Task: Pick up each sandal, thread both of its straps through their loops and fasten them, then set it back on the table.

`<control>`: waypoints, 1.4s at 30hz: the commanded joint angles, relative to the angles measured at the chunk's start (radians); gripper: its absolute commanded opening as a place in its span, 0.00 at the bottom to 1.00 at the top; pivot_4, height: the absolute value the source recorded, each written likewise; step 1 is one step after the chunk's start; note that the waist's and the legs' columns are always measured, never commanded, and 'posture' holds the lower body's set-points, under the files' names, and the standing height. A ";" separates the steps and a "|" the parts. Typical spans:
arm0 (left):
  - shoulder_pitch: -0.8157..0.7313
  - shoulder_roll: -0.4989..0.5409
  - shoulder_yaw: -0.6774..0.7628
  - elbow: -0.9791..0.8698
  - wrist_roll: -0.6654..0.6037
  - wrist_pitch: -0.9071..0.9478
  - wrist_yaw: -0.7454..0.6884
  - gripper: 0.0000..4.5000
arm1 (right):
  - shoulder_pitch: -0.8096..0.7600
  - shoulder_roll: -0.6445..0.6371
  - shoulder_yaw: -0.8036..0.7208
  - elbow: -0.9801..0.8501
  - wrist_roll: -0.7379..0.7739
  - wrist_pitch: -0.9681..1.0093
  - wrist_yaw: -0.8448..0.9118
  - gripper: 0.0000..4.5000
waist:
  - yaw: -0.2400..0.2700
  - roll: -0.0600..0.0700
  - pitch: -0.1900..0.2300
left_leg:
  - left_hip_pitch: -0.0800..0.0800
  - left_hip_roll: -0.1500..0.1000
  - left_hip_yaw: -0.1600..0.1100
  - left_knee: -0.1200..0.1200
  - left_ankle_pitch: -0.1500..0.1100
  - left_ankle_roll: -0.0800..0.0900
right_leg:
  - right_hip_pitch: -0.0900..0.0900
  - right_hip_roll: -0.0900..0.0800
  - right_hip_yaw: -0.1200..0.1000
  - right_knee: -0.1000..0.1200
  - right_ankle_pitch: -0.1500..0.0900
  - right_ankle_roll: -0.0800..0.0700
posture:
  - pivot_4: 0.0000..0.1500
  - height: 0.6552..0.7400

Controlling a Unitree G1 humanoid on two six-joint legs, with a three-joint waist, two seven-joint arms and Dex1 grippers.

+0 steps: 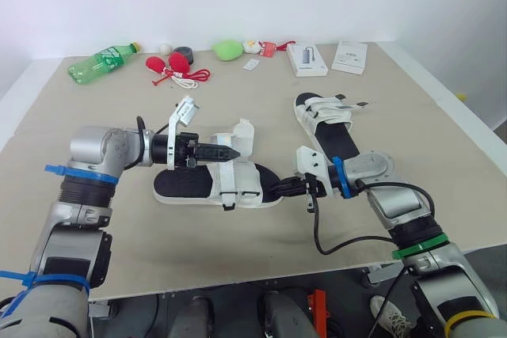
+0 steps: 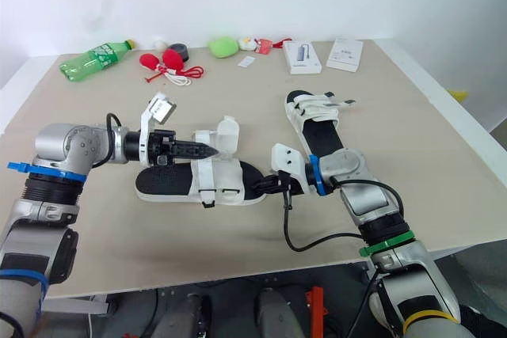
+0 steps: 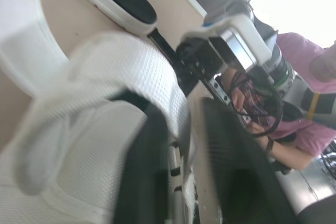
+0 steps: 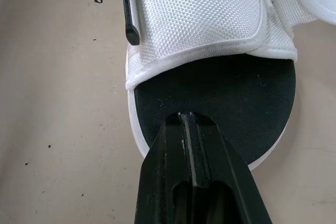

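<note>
Near sandal (image 1: 218,184) lies flat at table (image 1: 238,251) centre, toe toward 3 o'clock, one strap (image 1: 242,136) raised. Left gripper (image 1: 226,150) reaches in from 9 o'clock, tip at that strap; grip state unclear. Right gripper (image 1: 285,187), fingers pressed together, rests on the toe sole. Second sandal (image 1: 329,120) lies at 2 o'clock, apart.

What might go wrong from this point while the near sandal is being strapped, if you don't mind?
The right end effector is shut and seems only to rest on the toe of the near sandal, so the sandal may slide or pivot if a strap is pulled. The loose strap stands up by the left end effector and could flop away from its loop. The black cable looping over the table might snag.
</note>
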 commanded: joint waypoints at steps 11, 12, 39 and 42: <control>0.150 0.066 -0.068 -0.229 -0.028 0.004 -0.048 0.02 | -0.015 -0.013 -0.003 -0.002 -0.002 -0.010 0.009 0.00 | 0.000 0.000 0.000 | 0.000 0.000 0.000 0.000 0.000 0.000 | 0.000 0.000 0.000 0.000 0.000 0.000 | 1.00 1.00; 0.163 0.071 -0.070 -0.249 -0.034 0.009 -0.046 0.02 | -0.016 -0.013 -0.002 -0.001 -0.002 -0.010 0.010 0.00 | 0.000 0.000 0.000 | 0.000 0.000 0.000 0.000 0.000 0.000 | 0.000 0.000 0.000 0.000 0.000 0.000 | 1.00 1.00; 0.209 0.215 -0.050 -0.343 0.000 -0.119 -0.017 0.99 | -0.039 0.000 0.002 0.052 -0.011 -0.038 0.027 0.00 | -0.001 0.000 0.000 | 0.001 0.001 0.000 -0.001 0.000 0.000 | 0.000 0.000 0.001 0.001 -0.001 -0.001 | 1.00 1.00; 0.216 0.246 0.005 -0.397 -0.062 -0.076 -0.021 0.99 | -0.038 0.001 0.003 0.056 -0.011 -0.040 0.028 0.00 | -0.001 0.000 0.000 | 0.001 0.001 0.000 -0.001 0.000 0.000 | 0.000 0.000 0.001 0.001 -0.001 -0.001 | 1.00 1.00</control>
